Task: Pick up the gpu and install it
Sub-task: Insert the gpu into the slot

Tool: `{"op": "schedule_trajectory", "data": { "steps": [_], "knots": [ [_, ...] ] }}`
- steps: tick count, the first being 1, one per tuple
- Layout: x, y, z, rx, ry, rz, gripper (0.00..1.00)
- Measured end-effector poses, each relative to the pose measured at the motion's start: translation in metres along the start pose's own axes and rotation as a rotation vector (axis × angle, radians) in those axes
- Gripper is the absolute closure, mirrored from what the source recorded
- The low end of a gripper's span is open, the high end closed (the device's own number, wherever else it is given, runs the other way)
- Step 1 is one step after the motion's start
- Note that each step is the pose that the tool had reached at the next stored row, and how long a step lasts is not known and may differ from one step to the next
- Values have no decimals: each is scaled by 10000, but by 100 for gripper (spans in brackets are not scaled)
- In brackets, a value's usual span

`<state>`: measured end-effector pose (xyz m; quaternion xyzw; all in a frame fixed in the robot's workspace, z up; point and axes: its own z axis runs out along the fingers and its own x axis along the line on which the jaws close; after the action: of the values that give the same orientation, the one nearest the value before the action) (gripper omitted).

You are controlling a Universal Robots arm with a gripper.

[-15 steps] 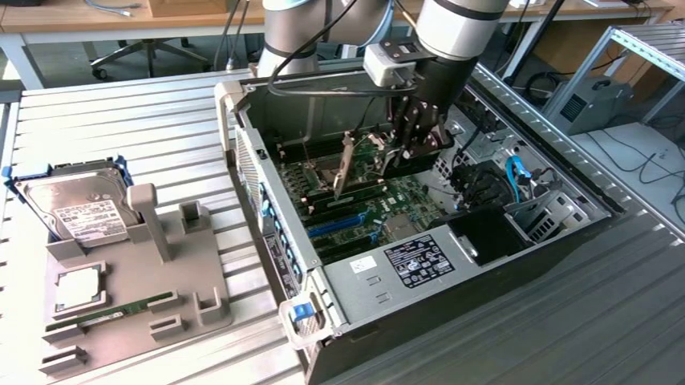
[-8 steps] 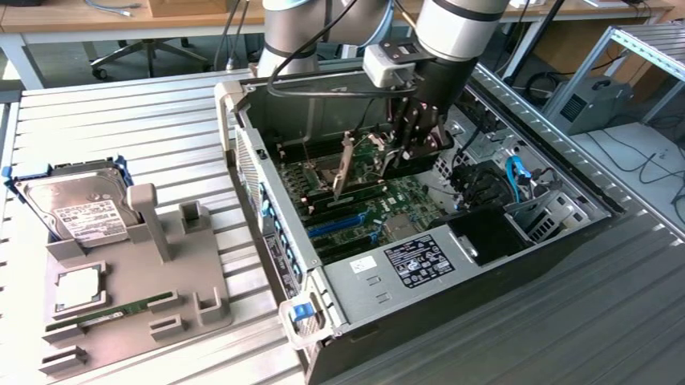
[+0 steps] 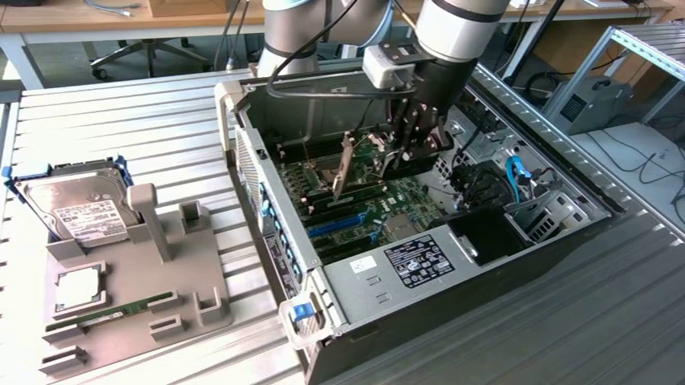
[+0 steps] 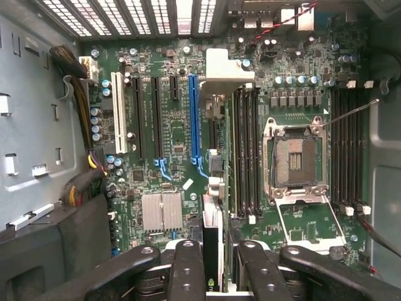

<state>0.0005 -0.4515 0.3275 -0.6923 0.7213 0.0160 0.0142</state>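
gpu [image 4: 213, 188] is clamped edge-on in our gripper [image 3: 412, 148], hanging vertically inside the open PC case [image 3: 273, 241] above the motherboard [image 4: 169, 138], its silver bracket [image 4: 229, 72] toward the rear vents. In the wrist view the card sits just beside the blue slot [image 4: 193, 116], apparently not seated. We'd judge the key here is keeping the card edge parallel to the slot and the bracket lined up with the rear opening, then pressing straight, no tilt. Arm reaches down into the case, wrist vertical.

gpu [image 4: 212, 207] lower end hidden behind gripper [image 4: 213, 276] fingers, themselves cut off by the frame edge
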Motion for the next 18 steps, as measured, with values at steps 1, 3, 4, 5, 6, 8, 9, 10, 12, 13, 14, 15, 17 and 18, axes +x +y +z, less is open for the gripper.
{"op": "schedule_trajectory", "data": {
  "steps": [1,3,4,5,6,8,9,10,12,13,14,15,17,18],
  "knots": [
    [2,2,0,0,0,0,74],
    [5,10,1,0,0,1,74],
    [7,16,1,0,0,0,74],
    [8,24,2,0,0,0,74],
    [9,28,3,0,0,0,74],
    [11,35,3,0,0,0,74],
    [12,39,4,0,0,0,74],
    [14,42,5,0,0,0,74],
    [16,51,7,0,-1,0,74],
    [18,56,9,0,-1,0,74],
    [19,60,10,0,-1,0,74],
    [21,65,11,0,-1,0,74],
    [23,72,14,0,-3,0,74],
    [25,77,15,0,-2,0,74]
  ]
}}
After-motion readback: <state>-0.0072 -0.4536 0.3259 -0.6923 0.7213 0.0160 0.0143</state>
